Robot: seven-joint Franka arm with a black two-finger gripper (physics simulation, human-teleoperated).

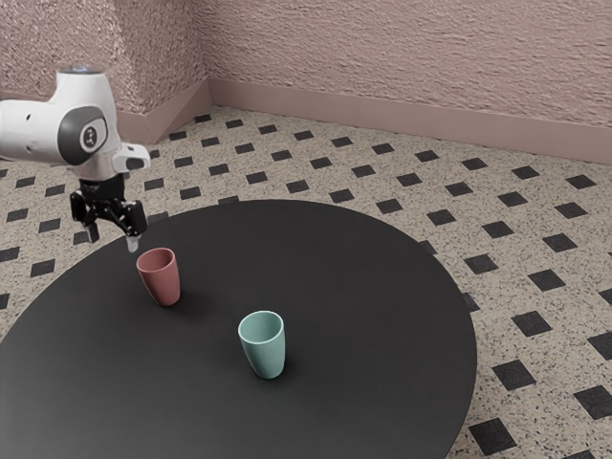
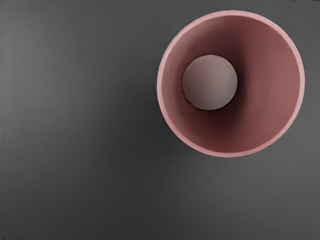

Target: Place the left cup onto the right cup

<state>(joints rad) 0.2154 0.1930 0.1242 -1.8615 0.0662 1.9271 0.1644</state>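
Exterior view: my jaws hang apart just above the upright pink cup point(image 1: 159, 275), slightly toward the exterior view's left.

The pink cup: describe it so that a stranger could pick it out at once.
On the round black table, two cups stand upright and apart. The pink cup is the one toward the exterior view's left, nearest the gripper. Its dusty pink sets it apart from the teal cup.
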